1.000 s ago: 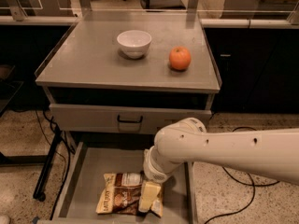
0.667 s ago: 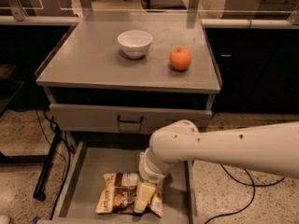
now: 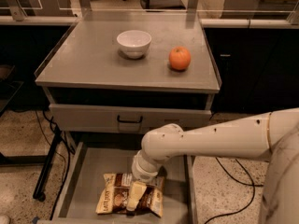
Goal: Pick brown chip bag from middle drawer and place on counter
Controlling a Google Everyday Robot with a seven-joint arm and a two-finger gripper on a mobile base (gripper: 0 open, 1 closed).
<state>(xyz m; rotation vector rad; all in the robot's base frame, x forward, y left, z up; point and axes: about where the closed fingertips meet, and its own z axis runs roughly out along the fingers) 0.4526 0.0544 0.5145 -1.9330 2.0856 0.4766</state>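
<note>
The brown chip bag point(image 3: 122, 197) lies flat on the floor of the open middle drawer point(image 3: 88, 181), near its front. My gripper point(image 3: 133, 199) reaches down from the white arm and rests on the bag's right half, one pale finger lying across it. The grey counter point(image 3: 93, 59) spreads above the drawers at the top of the view.
A white bowl point(image 3: 134, 42) and an orange fruit point(image 3: 180, 58) stand on the counter. The shut top drawer front with a black handle point(image 3: 129, 121) sits right above the open drawer. Black cables run over the floor at both sides.
My arm has shifted left and lower, bringing the gripper from the bag's right edge further onto the bag. The bag has not moved.
</note>
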